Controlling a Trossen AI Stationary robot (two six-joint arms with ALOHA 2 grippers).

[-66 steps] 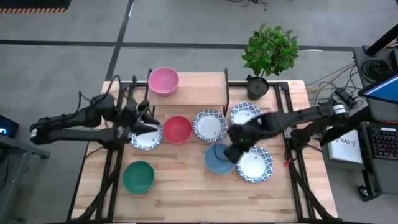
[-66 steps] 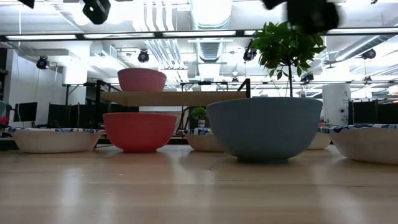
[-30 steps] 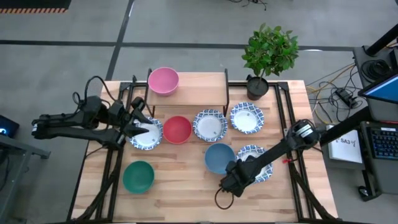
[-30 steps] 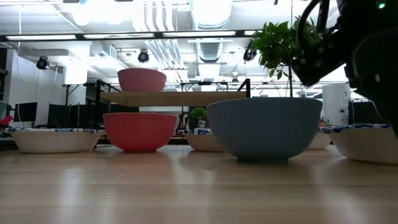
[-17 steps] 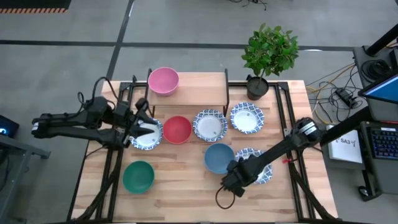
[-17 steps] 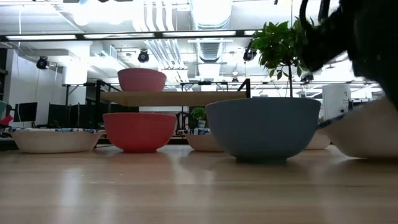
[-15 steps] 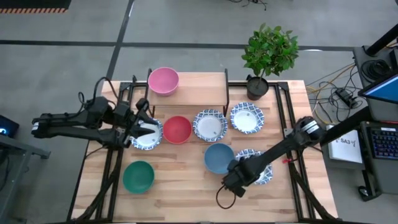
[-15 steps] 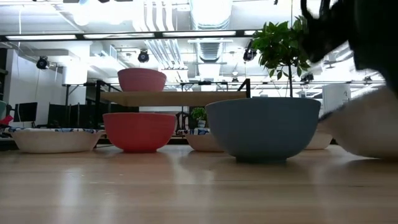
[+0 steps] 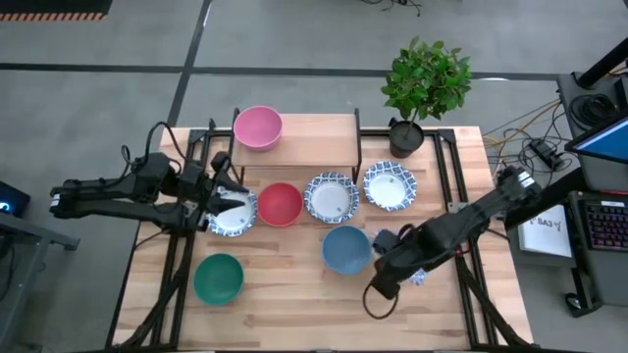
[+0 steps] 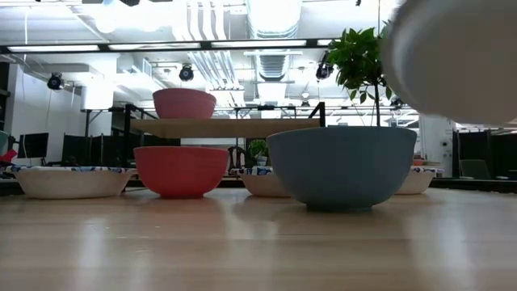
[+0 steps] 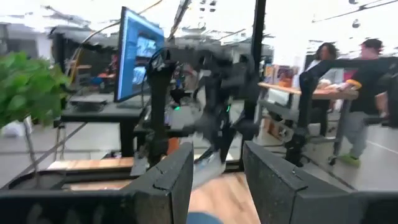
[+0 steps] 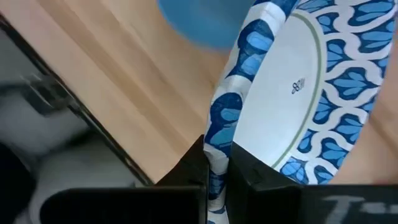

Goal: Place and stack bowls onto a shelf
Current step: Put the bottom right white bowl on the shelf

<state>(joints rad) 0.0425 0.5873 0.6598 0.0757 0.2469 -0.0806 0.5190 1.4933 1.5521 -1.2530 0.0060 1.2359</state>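
Note:
My right gripper is shut on a white bowl with a blue patterned rim. It holds the bowl in the air at the table's near right, beside the blue bowl. In the high view my right arm covers most of that bowl. The low view shows the bowl's pale underside high up. My left gripper is open over the far rim of another patterned bowl at the left. The pink bowl stands on the shelf. My right gripper pinches the patterned bowl's rim between its two fingers, one finger on the inner side and one on the outer side. The bowl is lifted clear of the table and tilted, its open side turned sideways.
A red bowl and two patterned bowls stand in a row in front of the shelf. A green bowl stands at the near left. A potted plant stands at the far right corner.
My right gripper has risen with the patterned bowl and gone a little toward the table's right edge. The bowl, which stood on the table beside the blue bowl, has tipped up by its near rim and is now lifted clear.

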